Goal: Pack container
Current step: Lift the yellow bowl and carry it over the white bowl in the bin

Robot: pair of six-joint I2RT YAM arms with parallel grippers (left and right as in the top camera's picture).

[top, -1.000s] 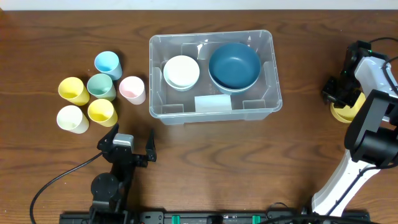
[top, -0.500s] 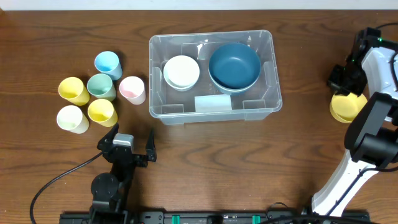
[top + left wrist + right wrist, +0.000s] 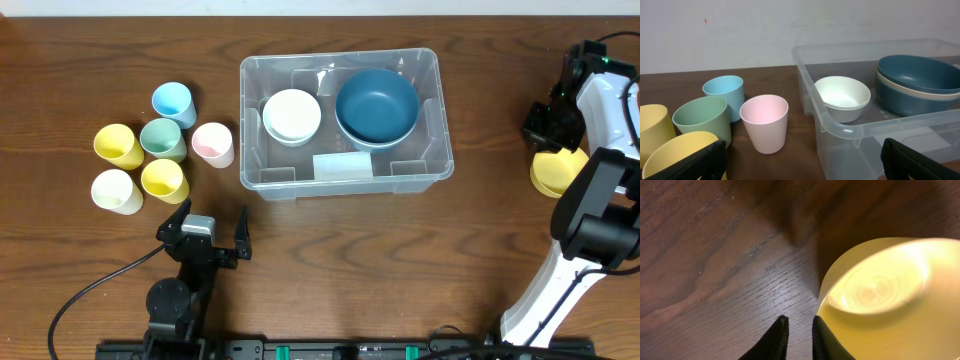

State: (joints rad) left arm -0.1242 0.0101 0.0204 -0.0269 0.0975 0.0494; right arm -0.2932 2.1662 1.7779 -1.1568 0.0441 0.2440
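Overall, the wooden table (image 3: 480, 250) carries the container (image 3: 247, 130) centrally near its far edge (dark blue bowl (image 3: 377, 103) and white bowl (image 3: 292, 114) inside). Yellow bowl (image 3: 880, 295) sits at the right edge. Beside it, the right gripper (image 3: 800, 330) is pinched nearly closed on nothing. Left gripper (image 3: 207, 222), at the near edge, is spread wide and empty.

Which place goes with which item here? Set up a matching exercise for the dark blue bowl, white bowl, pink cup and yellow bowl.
Items:
1. dark blue bowl
2. white bowl
3. pink cup
4. yellow bowl

Places:
A. on the table, left of the container
B. inside the container, right side
C. on the table, far right of the container
D. inside the container, left side

Pairs: 1-B, 2-D, 3-A, 4-C
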